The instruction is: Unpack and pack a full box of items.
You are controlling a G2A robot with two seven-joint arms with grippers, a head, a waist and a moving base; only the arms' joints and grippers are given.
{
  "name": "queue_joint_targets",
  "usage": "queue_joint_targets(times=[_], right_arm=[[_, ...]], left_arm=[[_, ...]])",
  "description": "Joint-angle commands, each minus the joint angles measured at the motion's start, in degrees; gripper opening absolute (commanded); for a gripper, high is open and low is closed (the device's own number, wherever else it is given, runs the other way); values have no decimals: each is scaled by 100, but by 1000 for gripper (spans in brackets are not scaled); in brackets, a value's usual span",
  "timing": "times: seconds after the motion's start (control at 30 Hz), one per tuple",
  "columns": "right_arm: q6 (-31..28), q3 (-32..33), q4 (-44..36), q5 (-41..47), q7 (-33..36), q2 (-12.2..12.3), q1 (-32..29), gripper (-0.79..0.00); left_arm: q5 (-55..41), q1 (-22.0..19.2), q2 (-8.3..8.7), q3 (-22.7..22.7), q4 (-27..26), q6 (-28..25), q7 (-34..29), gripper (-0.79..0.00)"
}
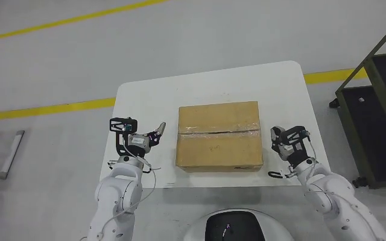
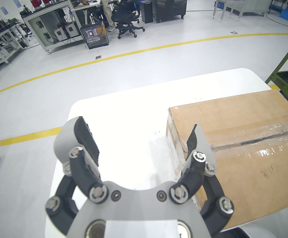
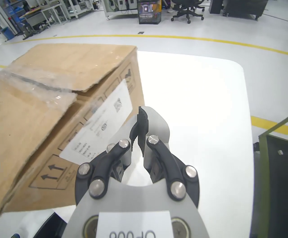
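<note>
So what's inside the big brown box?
Nothing inside shows. The cardboard box is closed on top, with clear tape over the seam. One flap corner lifts a little, but only shadow shows under it.

We see a glossy pale grey floor [image 1: 181, 42] crossed by yellow tape lines [image 3: 265, 123]. Farther off stand a black wheeled office chair [image 2: 126, 17] and aluminium-framed workbenches [image 2: 51, 29]. A dark green metal rack [image 1: 363, 117] stands beside the white rounded table's [image 1: 151, 99] right edge.

Top camera overhead, facing down on table [image 1: 151, 99]; wrist cameras low, close, flanking shared box [image 1: 220, 135].
</note>
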Motion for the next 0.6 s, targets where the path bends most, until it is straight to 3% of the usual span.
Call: queue_joint_targets(times=[0.0, 0.33, 0.57], right_arm=[[-13, -157, 7, -140, -6, -14, 74, -785], [-206, -362, 86, -291, -3, -34, 157, -785], [-153, 319, -173, 164, -162, 20, -222, -785]], left_arm=[[0, 0, 0, 0, 0, 0, 0, 0], [0, 0, 0, 0, 0, 0, 0, 0], [-71, -75, -13, 214, -129, -209, 98, 0]])
